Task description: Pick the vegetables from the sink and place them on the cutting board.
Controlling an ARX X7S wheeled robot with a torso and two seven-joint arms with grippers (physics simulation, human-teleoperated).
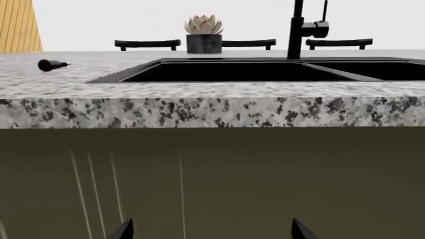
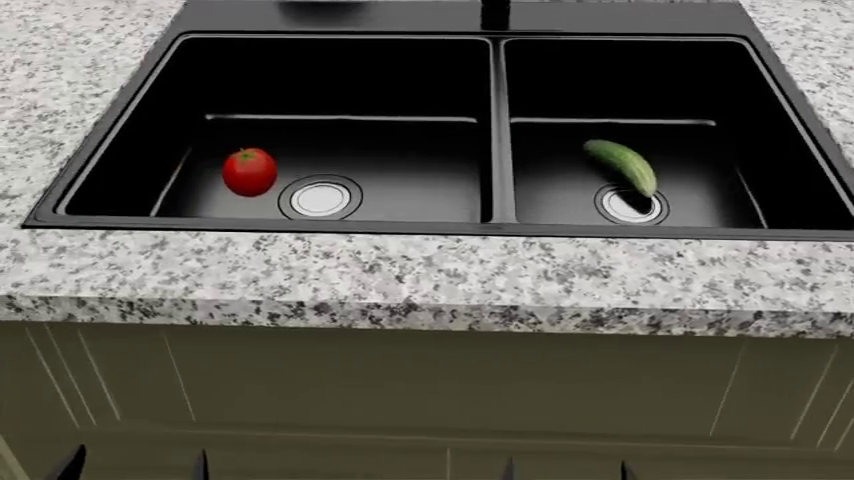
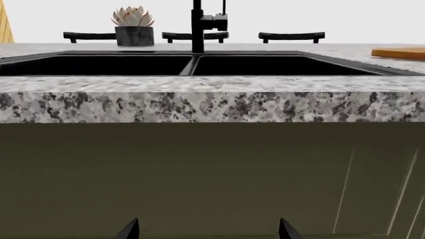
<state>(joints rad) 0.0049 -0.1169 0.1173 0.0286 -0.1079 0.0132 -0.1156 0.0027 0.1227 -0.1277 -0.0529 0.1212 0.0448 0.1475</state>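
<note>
While the head view is looking straight down into the black double-basin sink point(image 2: 497, 130), both wrist views are sitting low in front of the olive-green cabinet door point(image 1: 212, 184), seeing only the sink's rim over the speckled granite bench point(image 2: 400, 280). Only the head view is showing the vegetables: the round glossy red tomato point(image 2: 250, 171) is lying in the left basin just beside its round silver drain point(image 2: 320, 198), and the slim bumpy green cucumber point(image 2: 622, 165) is lying in the right basin, its lower end overlapping the other drain point(image 2: 627, 206). Only the right wrist view is catching the light-brown wooden cutting board point(image 3: 398, 53), resting on the bench to the right of the sink. Both wrist views are showing a black faucet point(image 1: 297, 30), a pale succulent in a grey pot point(image 1: 204, 35) and black chair backs behind the bench; the left one is also showing a small dark knob-like object point(image 1: 51, 64). The left end effector point(image 1: 211, 230) and right end effector point(image 3: 207, 229) are hanging below the bench edge, each with fingertips spread apart and clasping nothing.
</note>
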